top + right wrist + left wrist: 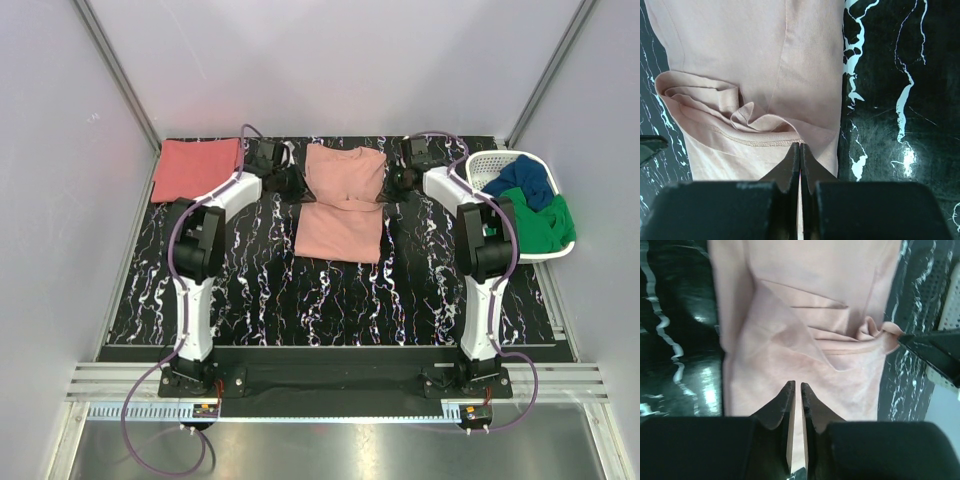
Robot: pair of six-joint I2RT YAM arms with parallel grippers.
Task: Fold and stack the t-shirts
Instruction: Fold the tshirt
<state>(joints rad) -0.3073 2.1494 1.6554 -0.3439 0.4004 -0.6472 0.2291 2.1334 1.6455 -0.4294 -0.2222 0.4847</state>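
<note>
A pale salmon-pink t-shirt (343, 200) lies partly folded in the middle of the black marbled table (260, 290), its far half doubled over with a crease across it. A darker coral-red t-shirt (197, 168) lies folded flat at the back left. My left gripper (296, 184) is at the pink shirt's left edge. In the left wrist view its jaws (797, 386) stand a narrow slit apart over the cloth (805, 315). My right gripper (799, 146) is shut on the bunched hem of the pink shirt (740, 60) at its right edge.
A white slatted basket (482, 163) stands at the back right, holding a blue garment (525, 180) and a green one (545, 222). Grey walls close in the table on three sides. Purple cables run along both arms.
</note>
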